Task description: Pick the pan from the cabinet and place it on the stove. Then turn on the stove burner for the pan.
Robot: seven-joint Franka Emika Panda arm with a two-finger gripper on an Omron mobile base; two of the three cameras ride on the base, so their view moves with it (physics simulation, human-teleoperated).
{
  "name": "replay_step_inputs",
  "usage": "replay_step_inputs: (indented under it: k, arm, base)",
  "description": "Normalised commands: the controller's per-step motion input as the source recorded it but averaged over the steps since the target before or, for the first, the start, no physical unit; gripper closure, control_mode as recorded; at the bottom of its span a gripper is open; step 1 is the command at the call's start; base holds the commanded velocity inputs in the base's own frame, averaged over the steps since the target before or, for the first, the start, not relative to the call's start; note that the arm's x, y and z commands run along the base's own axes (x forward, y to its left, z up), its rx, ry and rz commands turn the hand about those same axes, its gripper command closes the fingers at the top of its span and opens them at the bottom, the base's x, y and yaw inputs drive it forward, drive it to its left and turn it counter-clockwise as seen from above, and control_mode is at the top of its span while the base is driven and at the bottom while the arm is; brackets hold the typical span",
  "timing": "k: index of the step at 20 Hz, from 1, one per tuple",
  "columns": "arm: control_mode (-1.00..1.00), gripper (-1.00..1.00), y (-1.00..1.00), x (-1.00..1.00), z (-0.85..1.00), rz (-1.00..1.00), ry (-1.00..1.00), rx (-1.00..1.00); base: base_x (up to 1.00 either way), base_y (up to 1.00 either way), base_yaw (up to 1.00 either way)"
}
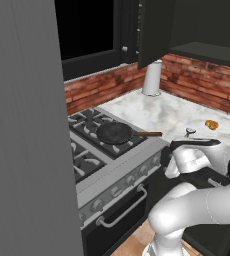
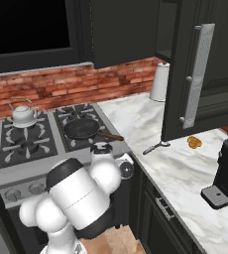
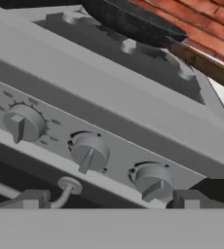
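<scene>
- The pan [image 1: 114, 133] is already parked on the stove [image 1: 118, 167], front right grate.
- The pincer [image 3: 106, 203] is spread wide, nothing held, aimed at the knobs [image 3: 89, 151].
- Wrong knob could easily get twisted, since three are bunched close.

I take the stove [image 2: 17, 171] as my landmark. The pan [image 2: 81, 128] sits on its front right burner, with the handle reaching right toward the counter [image 2: 185, 168]. The kettle [image 2: 24, 115] stands on its back left burner. The knobs [image 3: 88, 151] are on its front, above the oven door handle [image 1: 123, 210]. The paper roll [image 2: 159, 82] stands on the counter to its right, by the wall. The cabinet [image 2: 205, 64] hangs above that counter.
</scene>
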Motion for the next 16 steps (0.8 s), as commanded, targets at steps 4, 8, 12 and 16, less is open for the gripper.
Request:
replay_step_inputs:
  k: [4,8,12,16]
  arm:
    - [-1.0,-1.0,-0.02,0.13,-0.33,-0.05,0.0,0.02]
    - [-1.0,-1.0,0.0,0.1,-0.19,-0.01,-0.03,0.01]
    - [-1.0,-1.0,-0.03,0.09,-0.07,0.0,-0.01,0.0]
    - [-1.0,-1.0,-0.01,0.0,-0.02,-0.03,0.0,0.0]
  base:
    - [0.0,0.0,0.0]
    - [0.0,0.0,0.0]
    - [0.0,0.0,0.0]
    - [0.0,0.0,0.0]
